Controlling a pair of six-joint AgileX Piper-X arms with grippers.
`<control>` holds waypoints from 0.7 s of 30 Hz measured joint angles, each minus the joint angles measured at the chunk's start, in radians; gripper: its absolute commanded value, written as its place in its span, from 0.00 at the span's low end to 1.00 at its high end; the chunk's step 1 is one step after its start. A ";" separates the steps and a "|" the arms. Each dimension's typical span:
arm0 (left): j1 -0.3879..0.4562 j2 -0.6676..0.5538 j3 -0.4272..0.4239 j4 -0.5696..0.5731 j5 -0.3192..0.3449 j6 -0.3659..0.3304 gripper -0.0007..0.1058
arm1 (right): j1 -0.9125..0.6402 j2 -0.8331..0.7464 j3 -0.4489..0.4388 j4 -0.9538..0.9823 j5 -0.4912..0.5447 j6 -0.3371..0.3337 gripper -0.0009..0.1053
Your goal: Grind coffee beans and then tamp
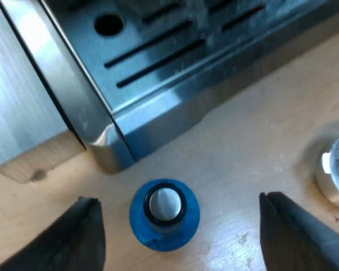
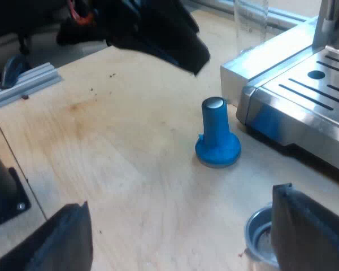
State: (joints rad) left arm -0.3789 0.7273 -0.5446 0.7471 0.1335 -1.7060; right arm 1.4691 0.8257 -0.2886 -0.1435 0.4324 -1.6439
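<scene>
Seen from the left wrist, the left gripper (image 1: pixel 179 197) hangs over the wooden surface (image 1: pixel 254 130) with its jaws spread wide and holding nothing. The blue tamper (image 1: pixel 164 213) stands upright between them, touching neither, its silver cap facing up. The tamper sits just off the corner of the espresso machine (image 1: pixel 158 107), whose slotted steel drip tray (image 1: pixel 175 51) gleams behind it. A round metal rim, apparently the cup of the metal holder (image 1: pixel 336 175), rests on the surface near one jaw. From the right wrist, the right gripper (image 2: pixel 182 196) is likewise wide open and empty, low over the same surface (image 2: pixel 118 147). The tamper (image 2: pixel 217 138) stands on its broad base close to the machine (image 2: pixel 305 96), well apart from both jaws. The holder's metal rim (image 2: pixel 260 234) lies just beside one jaw. The dark bulk of the left arm (image 2: pixel 158 28) hovers above and beyond the tamper. A clear measuring glass (image 2: pixel 251 20) stands by the machine's far side, and an aluminium rail (image 2: pixel 22 84) lies along the surface's far edge.
</scene>
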 measured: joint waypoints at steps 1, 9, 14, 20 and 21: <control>0.000 -0.035 -0.002 0.009 0.000 0.000 0.58 | 0.000 0.000 -0.020 0.034 -0.001 0.000 0.64; 0.000 -0.207 -0.045 0.064 0.000 0.000 0.58 | 0.000 0.000 -0.178 0.246 0.000 0.002 0.64; 0.000 -0.258 -0.100 0.068 0.000 0.000 0.58 | 0.000 0.000 -0.251 0.296 -0.019 0.005 0.64; 0.000 -0.276 -0.190 0.069 0.000 0.000 0.58 | 0.000 0.000 -0.367 0.311 -0.020 0.000 0.64; 0.000 -0.275 -0.200 0.069 0.000 0.000 0.58 | 0.000 0.000 -0.375 0.314 -0.020 -0.002 0.64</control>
State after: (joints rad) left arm -0.3789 0.4520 -0.7449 0.8158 0.1335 -1.7058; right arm 1.4691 0.8257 -0.6639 0.1704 0.4125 -1.6458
